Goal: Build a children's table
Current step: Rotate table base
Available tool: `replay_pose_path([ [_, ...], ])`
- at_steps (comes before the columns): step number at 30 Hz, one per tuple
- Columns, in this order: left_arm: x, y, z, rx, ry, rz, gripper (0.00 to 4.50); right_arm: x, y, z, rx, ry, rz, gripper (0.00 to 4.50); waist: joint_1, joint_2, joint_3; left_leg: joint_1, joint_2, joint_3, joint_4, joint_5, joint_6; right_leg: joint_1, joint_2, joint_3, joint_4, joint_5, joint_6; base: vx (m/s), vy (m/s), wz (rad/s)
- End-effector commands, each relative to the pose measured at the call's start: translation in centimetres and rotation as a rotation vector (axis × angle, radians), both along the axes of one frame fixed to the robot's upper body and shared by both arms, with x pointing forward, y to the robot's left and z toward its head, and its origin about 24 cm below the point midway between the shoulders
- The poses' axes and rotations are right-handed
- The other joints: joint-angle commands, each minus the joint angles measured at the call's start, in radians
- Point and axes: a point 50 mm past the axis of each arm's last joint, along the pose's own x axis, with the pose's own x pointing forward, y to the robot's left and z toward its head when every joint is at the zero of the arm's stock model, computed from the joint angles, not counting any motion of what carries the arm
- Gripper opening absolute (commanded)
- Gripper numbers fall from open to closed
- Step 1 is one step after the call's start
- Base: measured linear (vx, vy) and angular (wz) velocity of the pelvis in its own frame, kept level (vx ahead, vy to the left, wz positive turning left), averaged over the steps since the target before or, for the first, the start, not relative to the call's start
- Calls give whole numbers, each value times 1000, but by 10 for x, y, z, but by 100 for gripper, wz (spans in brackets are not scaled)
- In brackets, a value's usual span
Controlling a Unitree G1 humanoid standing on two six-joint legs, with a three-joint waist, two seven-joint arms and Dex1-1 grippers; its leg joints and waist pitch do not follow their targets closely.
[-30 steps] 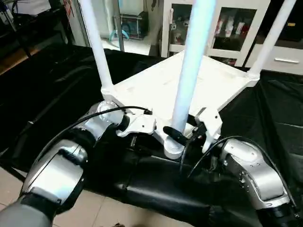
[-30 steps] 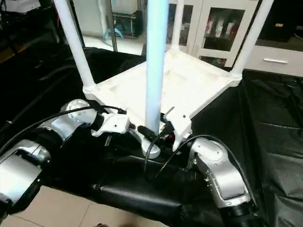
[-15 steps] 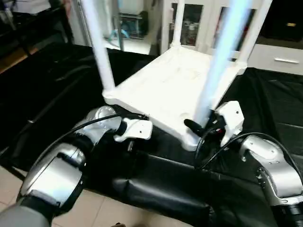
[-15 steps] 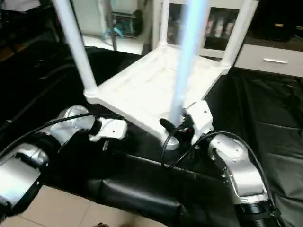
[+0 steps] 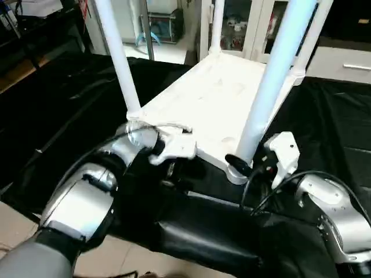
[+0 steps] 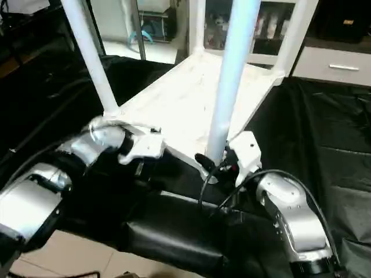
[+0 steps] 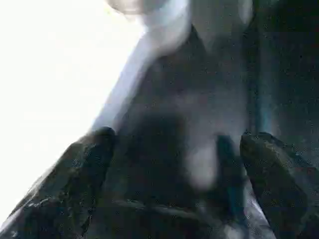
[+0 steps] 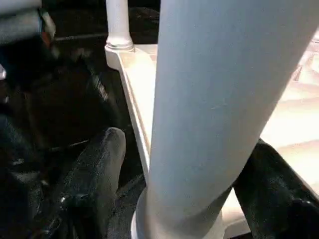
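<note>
While its two black fingers straddle the base of the nearest leg (image 5: 268, 95), the right gripper (image 5: 242, 168) clasps that white tube just above its corner socket, one finger (image 8: 94, 172) showing on each side of the leg in the right wrist view. The left gripper (image 7: 174, 164) stands wide open with nothing between its fingers, moving beside the near edge of the white tabletop (image 5: 211, 107), between the left leg (image 5: 119, 61) and the nearest leg. The children's table lies upside down on a surface draped in black sheeting (image 5: 64, 110), its ribbed underside facing up and four legs rising from the corners; the two far legs (image 5: 217, 26) stand at the back edge. Both silver forearms reach in from the near side, the right forearm (image 5: 330, 208) trailing a black cable (image 5: 272, 188). Behind the work are white cabinets with glass doors (image 5: 237, 23), a white drawer front (image 5: 342, 63) and pale tiled floor (image 5: 168, 52). The tabletop sits directly ahead of both grippers, its near corner socket held at the right gripper and its near edge just beside the left.
</note>
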Motion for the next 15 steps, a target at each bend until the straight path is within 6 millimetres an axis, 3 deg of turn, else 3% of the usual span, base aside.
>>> replay_pose_path([
  [1,3,-9,10,-65,-33,-3,445,-3,4,2,10,0,24,326,4,-2,-67,12,45,-25,-68,-250,30,56,-58,31,-64,-71,-281,0,0,0],
  [5,5,-15,9,-74,-52,32,445,-6,4,3,5,1,25,326,2,3,-68,8,43,-25,-64,-231,44,61,-57,31,-65,-69,-273,0,0,0],
  [6,5,-16,8,-66,-52,38,445,-6,4,3,4,1,24,326,0,-1,-69,6,41,-25,-64,-219,52,63,-56,30,-66,-72,-265,0,0,0],
  [9,8,-16,1,7,-124,80,445,-8,3,5,1,0,23,326,-4,4,-69,6,40,-25,-61,-208,62,62,-56,29,-71,-109,-246,0,0,0],
  [10,8,-17,-2,35,-154,92,445,-9,3,6,-2,-1,23,326,-7,12,-69,8,41,-24,-61,-215,60,58,-52,29,-75,-124,-237,0,0,0],
  [15,9,-17,-12,91,-147,149,445,-16,2,8,-10,5,30,326,-8,16,-73,6,41,-28,-60,-177,65,60,-51,28,-72,-98,-230,0,0,0],
])
